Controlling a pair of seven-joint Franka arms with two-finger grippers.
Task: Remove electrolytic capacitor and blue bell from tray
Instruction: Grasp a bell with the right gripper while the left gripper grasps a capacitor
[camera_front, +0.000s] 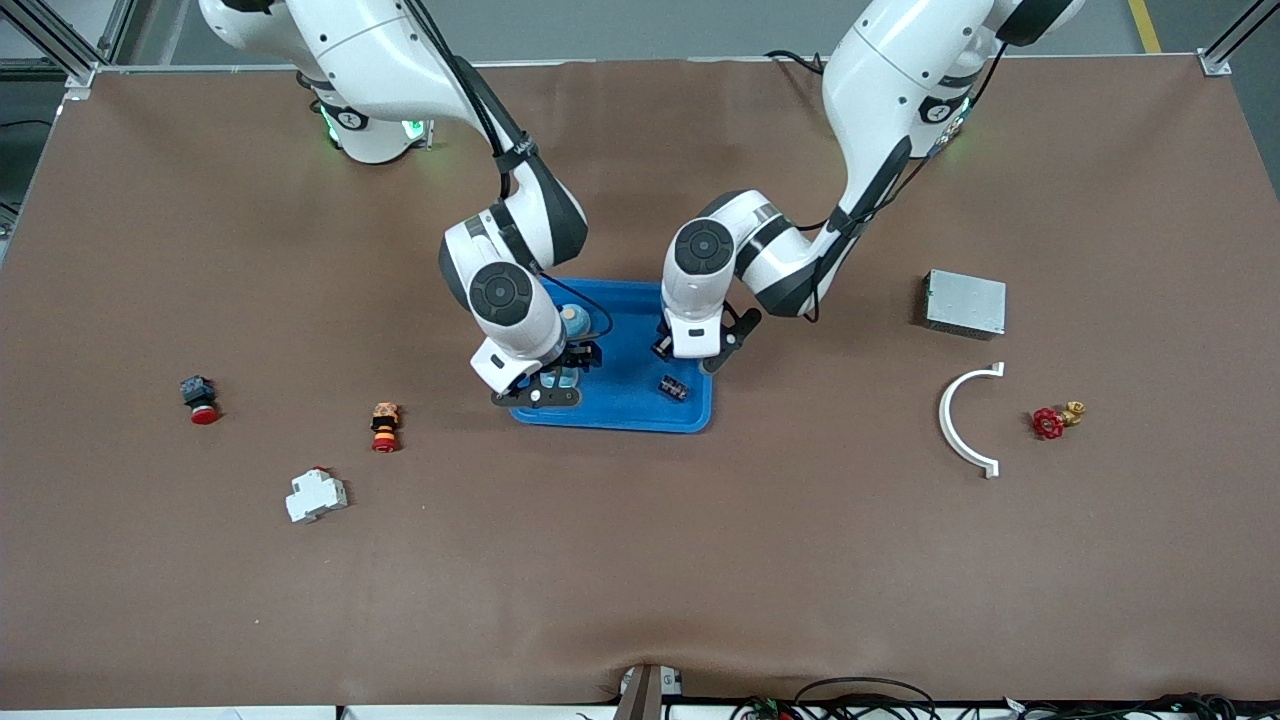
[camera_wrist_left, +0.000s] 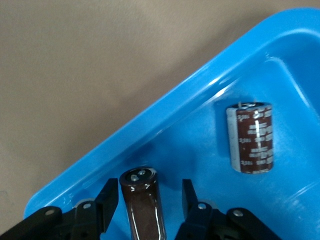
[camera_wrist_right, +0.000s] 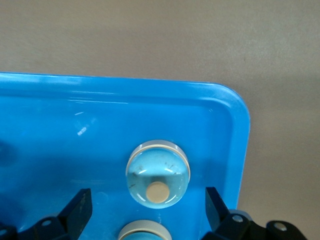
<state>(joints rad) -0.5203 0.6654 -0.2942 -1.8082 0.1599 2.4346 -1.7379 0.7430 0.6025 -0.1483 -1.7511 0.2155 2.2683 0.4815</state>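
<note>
On the tabletop (camera_front: 200, 600) a blue tray (camera_front: 640, 410) is sitting | right end effector (camera_front: 548, 388) is hanging wide open over two bells (camera_wrist_right: 158, 172) in it | left end effector (camera_wrist_left: 145, 200) is flanking one capacitor (camera_wrist_left: 145, 205), contact unclear; another capacitor (camera_wrist_left: 250, 137) is lying in the tray.

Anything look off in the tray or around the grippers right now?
Nothing stands out. Blue tray sits flat; one capacitor lies on its side in it, another capacitor lies between the left gripper fingers. Two bells sit upright under the open right gripper. No spills or damage visible.
</note>
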